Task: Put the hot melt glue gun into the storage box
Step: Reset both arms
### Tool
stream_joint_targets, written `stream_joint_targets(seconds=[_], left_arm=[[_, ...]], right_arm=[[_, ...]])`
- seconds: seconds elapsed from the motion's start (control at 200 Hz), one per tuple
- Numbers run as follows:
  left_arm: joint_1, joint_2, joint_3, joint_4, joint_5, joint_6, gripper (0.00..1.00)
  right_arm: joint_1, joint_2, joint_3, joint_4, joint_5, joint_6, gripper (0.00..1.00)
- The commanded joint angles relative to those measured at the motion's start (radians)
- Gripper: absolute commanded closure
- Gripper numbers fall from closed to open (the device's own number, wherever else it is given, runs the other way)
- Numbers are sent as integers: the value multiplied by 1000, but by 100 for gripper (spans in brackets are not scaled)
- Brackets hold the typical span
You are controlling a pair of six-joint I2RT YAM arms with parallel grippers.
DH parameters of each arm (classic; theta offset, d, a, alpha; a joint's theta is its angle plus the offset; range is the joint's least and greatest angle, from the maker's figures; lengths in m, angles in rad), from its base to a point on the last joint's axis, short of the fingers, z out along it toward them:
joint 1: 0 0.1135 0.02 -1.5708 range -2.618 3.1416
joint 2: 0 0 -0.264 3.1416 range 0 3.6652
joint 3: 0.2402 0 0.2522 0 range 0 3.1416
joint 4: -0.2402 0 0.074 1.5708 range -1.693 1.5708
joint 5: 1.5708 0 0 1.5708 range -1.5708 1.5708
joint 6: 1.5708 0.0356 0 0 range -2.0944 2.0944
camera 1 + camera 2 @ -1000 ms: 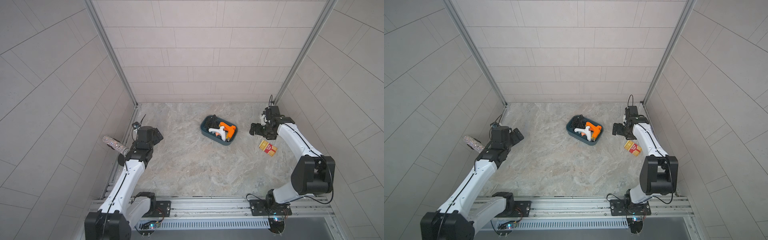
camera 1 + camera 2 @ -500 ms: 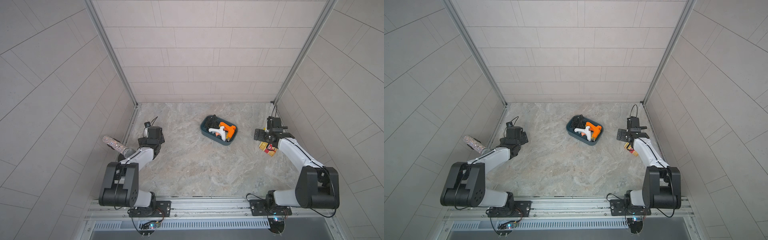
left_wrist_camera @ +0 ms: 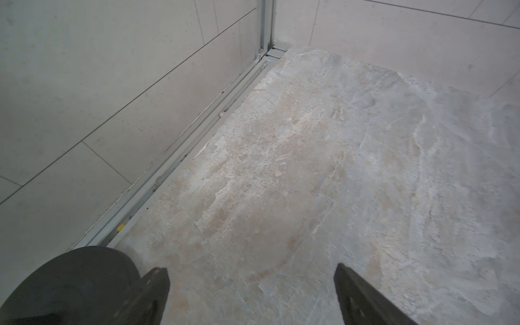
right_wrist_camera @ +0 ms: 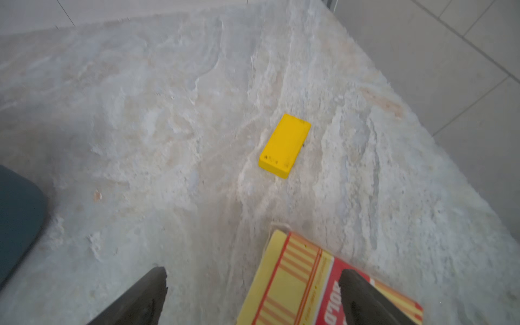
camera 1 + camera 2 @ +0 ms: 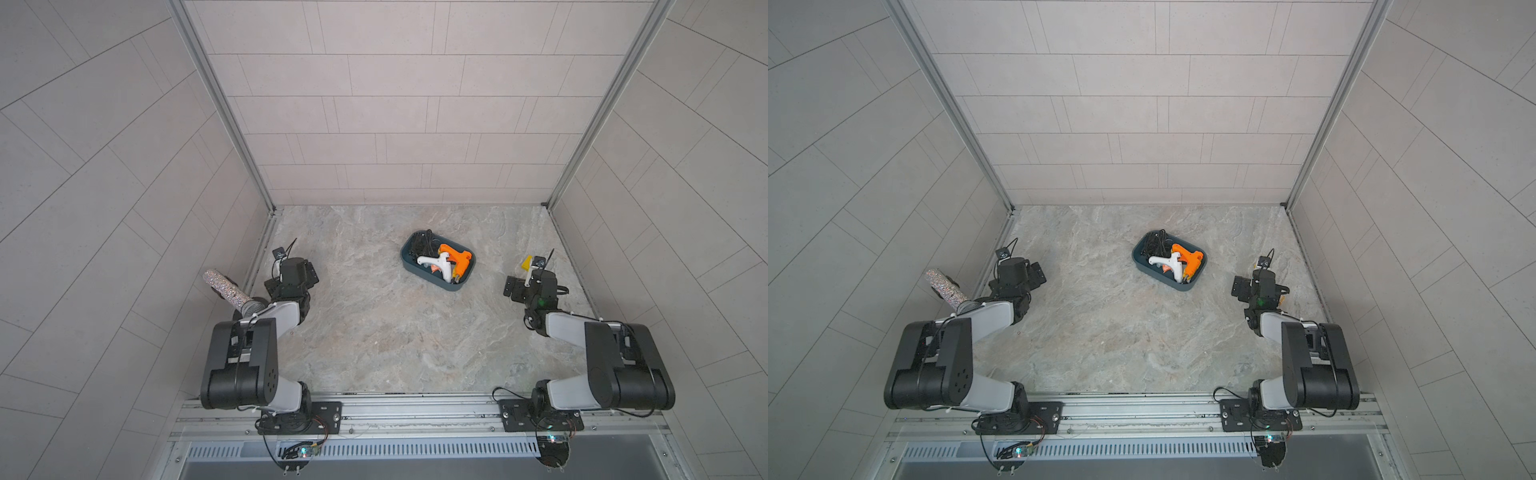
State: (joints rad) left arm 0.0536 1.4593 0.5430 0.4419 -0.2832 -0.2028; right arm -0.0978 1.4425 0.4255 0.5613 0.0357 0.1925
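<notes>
Storage box [image 5: 422, 276], mid-tabletop, holds orange glue gun [image 5: 457, 258], white glue gun [image 5: 436, 264], cords [image 5: 422, 245]. Left gripper [image 3: 250, 268], right gripper [image 4: 253, 270]: spread, empty. Risk: right gripper over carton [image 4: 295, 281] — descending may knock it.

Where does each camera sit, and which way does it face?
Top views: overhead, looking down on the storage box; left arm and right arm show.
Left wrist: behind the open left gripper, facing bare floor beside the wall.
Right wrist: behind the open right gripper, facing the yellow block.
Shared: right wrist also catches the storage box's corner.
</notes>
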Motion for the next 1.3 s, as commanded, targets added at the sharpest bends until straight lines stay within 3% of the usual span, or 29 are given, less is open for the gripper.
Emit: stream_joint_targets(seconds=[0.0,0.085,0.18,0.255,0.345,0.555,0.781,0.931,1.066,1.091,1.161,1.296], left_arm=[[-91,32,-32,127,117,179,0],[-111,60,-37,170,65,183,0],[-104,76,-97,285,32,162,0],[-106,81,-100,297,27,162,0],[-106,82,-103,305,24,164,0],[-121,76,-113,323,-12,174,0],[-123,75,-115,329,-14,172,0],[-121,72,-112,317,-8,170,0],[-121,73,-113,319,-6,169,0],[-121,73,-112,320,-6,170,0],[-121,75,-111,317,-4,169,0],[-122,75,-112,321,-4,169,0]], right_arm=[[53,54,-25,246,6,-77,0],[114,142,-71,444,69,-136,0],[116,95,-40,298,79,-128,0],[117,136,-70,432,94,-132,0],[129,109,-85,412,121,-135,0],[208,172,-216,753,200,-217,0],[226,202,-251,851,199,-240,0],[228,196,-260,851,107,-270,0],[223,194,-259,848,99,-264,0],[220,194,-252,841,126,-251,0],[215,182,-212,772,361,-161,0],[197,132,-85,454,309,-151,0]])
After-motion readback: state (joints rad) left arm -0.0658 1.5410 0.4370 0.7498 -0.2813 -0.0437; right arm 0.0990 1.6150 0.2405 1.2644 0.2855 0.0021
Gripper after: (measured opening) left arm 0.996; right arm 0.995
